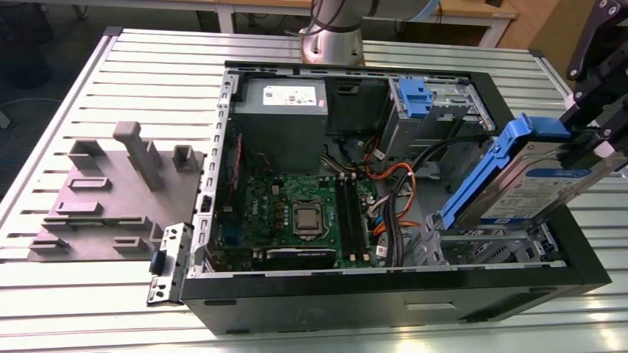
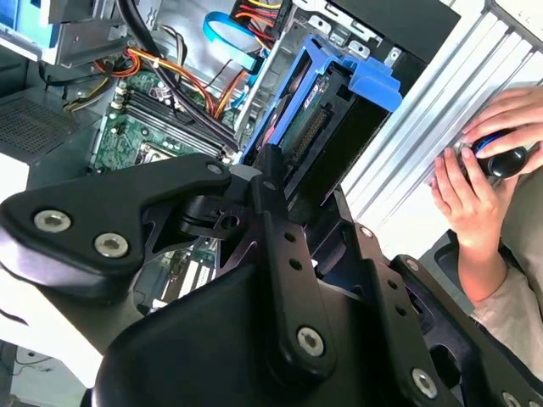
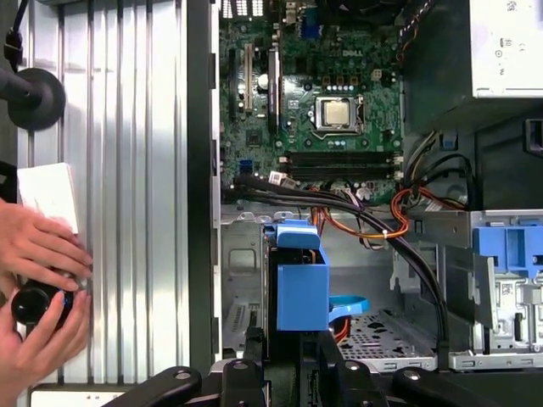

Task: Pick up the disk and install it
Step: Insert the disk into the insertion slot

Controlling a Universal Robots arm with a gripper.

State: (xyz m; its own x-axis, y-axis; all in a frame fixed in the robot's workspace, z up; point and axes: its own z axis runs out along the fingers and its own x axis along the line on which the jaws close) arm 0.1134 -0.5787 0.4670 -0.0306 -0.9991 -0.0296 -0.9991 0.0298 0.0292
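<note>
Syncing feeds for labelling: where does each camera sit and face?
Exterior view: off the arm, looking down on the open computer case; the gripper holds the disk at the exterior view's right.
Second wrist view: on the arm, facing the disk past the gripper.
First wrist view: on the arm, facing into the case.
Shared: both wrist views show a person's hands.
</note>
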